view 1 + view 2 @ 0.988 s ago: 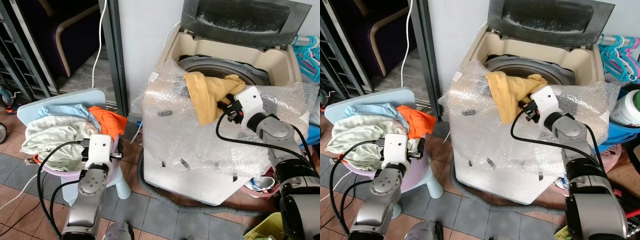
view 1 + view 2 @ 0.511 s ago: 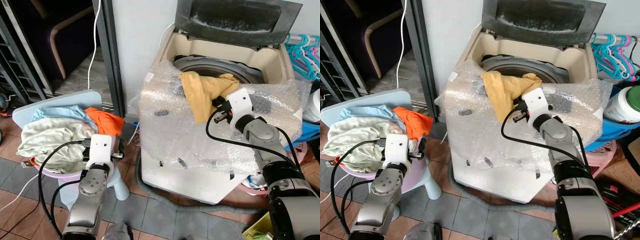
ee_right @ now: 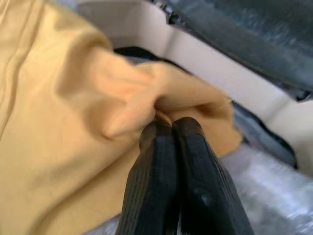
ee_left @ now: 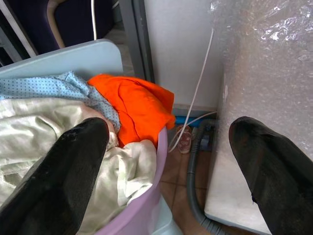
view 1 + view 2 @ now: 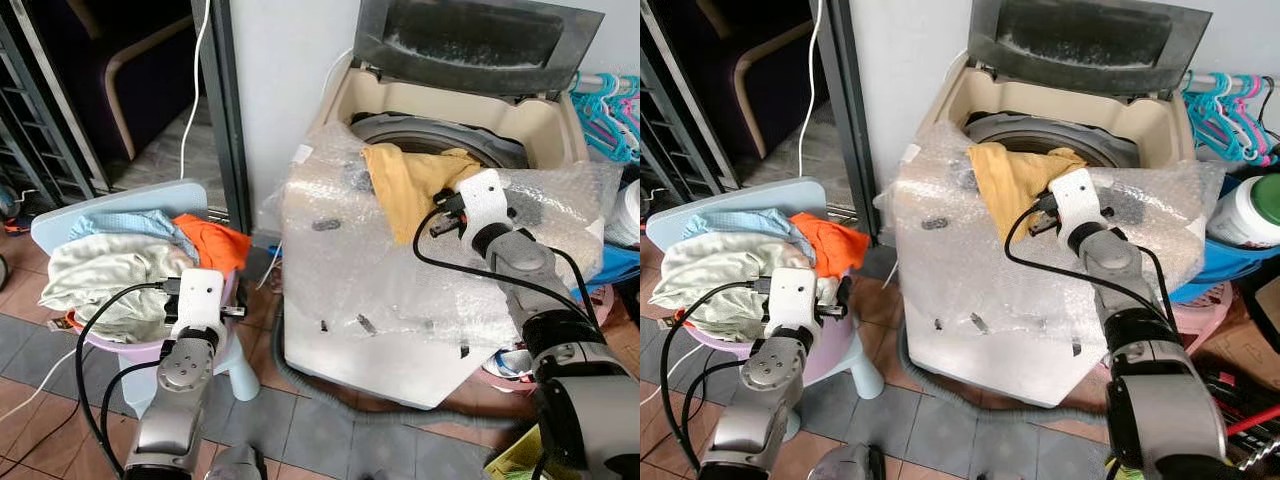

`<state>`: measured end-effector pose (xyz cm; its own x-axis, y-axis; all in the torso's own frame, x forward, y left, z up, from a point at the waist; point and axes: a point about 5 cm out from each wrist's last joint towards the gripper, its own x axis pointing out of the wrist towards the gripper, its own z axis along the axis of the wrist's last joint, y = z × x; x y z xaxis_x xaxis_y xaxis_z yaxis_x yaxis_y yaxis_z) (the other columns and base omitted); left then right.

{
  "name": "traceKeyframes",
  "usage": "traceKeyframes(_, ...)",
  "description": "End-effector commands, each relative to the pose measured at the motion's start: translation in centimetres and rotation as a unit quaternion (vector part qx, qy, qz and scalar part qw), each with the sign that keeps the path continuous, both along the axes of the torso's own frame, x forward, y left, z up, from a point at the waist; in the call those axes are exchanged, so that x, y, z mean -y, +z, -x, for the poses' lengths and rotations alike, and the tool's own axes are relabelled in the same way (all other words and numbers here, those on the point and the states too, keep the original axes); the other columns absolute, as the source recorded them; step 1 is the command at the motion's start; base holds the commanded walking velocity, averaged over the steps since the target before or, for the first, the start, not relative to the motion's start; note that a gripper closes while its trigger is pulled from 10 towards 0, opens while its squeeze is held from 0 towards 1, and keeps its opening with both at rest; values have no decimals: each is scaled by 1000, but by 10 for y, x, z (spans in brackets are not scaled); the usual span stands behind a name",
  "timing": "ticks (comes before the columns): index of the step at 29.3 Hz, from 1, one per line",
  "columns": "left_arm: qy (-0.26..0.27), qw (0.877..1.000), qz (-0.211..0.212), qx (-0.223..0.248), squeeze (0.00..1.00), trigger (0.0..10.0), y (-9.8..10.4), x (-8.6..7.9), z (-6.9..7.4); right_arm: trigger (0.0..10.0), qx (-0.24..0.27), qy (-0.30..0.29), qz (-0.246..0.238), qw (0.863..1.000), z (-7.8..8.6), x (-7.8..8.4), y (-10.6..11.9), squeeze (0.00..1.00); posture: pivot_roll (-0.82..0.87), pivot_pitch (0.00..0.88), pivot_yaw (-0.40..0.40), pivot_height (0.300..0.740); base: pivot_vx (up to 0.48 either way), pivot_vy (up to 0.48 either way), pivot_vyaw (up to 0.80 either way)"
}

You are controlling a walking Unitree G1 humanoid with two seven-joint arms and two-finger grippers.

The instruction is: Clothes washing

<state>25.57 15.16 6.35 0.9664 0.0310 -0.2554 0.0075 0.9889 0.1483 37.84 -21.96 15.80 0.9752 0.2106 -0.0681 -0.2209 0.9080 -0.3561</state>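
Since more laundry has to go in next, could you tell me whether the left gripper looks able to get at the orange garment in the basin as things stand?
Probably yes. The left gripper hangs open just in front of the purple basin, and the orange garment lies uncovered on top of the pile at the far rim, with nothing between them.

Right gripper [image 3: 168, 128] reaches forward on an extended arm, its 2 fingers pressed together; left gripper [image 4: 166, 147] held low, fingers spread wide
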Motion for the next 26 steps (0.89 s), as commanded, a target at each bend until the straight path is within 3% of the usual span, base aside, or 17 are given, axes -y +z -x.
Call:
traceKeyframes(1, -5, 1000, -1, -8, 0, 10000, -3, 3, 0, 0, 43, -15, -2, 999, -5, 9, 24, 0, 9, 0, -27, 740, 0, 0, 0)
traceKeyframes(6, -6, 1000, -1, -6, 0, 10000, -3, 4, -1, 0, 159, -77, -9, 984, -21, 32, 111, 0, 5, 0, -30, 740, 0, 0, 0)
traceKeyframes(8, -6, 1000, 0, -7, 0, 10000, -3, 4, -2, 0, 200, -126, -17, 971, -21, 42, 137, 0, -1, 0, -30, 740, 0, 0, 0)
traceKeyframes(9, -6, 1000, 0, -6, 0, 10000, -3, 5, -2, 0, 236, -185, -28, 954, -20, 52, 162, 0, -1, 0, -30, 740, 0, 0, 0)
traceKeyframes(10, -6, 1000, 1, -6, 0, 10000, -3, 5, -3, 0, 240, -196, -27, 950, -19, 54, 166, 0, -4, 0, -32, 740, 0, 0, 0)
traceKeyframes(11, -7, 1000, 1, -6, 0, 10000, -3, 6, -3, 0, 235, -196, -14, 952, -21, 52, 167, 0, -3, 0, -34, 740, 0, 0, 0)
traceKeyframes(12, -7, 1000, 1, -4, 0, 10000, -2, 7, -4, 10000, 201, -173, 11, 964, -26, 42, 156, 0, -2, 0, -37, 740, 0, 0, 0)
traceKeyframes(15, -2, 1000, 3, -4, 0, 10000, -2, 7, -4, 10000, 143, -125, 46, 981, -31, 29, 132, 0, 4, 0, -41, 740, 0, 0, 0)
traceKeyframes(16, 0, 1000, 4, -3, 0, 10000, -2, 6, -4, 10000, 99, -96, 40, 990, -32, 25, 112, 1000, 4, 0, -42, 740, 0, 0, 0)
traceKeyframes(17, 1, 1000, 4, -3, 0, 10000, -2, 6, -4, 10000, 54, -65, 22, 996, -30, 21, 90, 1000, 7, 0, -41, 740, 0, 0, 0)
traceKeyframes(20, 2, 1000, 4, -3, 0, 10000, -2, 6, -5, 10000, 27, -44, 35, 998, -27, 19, 72, 1000, 6, 0, -37, 740, 0, 0, 0)
traceKeyframes(22, 1, 1000, 4, -2, 0, 10000, -2, 5, -5, 10000, 18, -33, 44, 998, -23, 24, 62, 1000, 5, 0, -33, 740, 0, 0, 0)
traceKeyframes(26, -6, 1000, 2, -2, 0, 10000, -2, 5, -7, 10000, 46, 3, 35, 998, -18, 24, 63, 1000, -13, 0, -20, 740, 0, 0, 0)
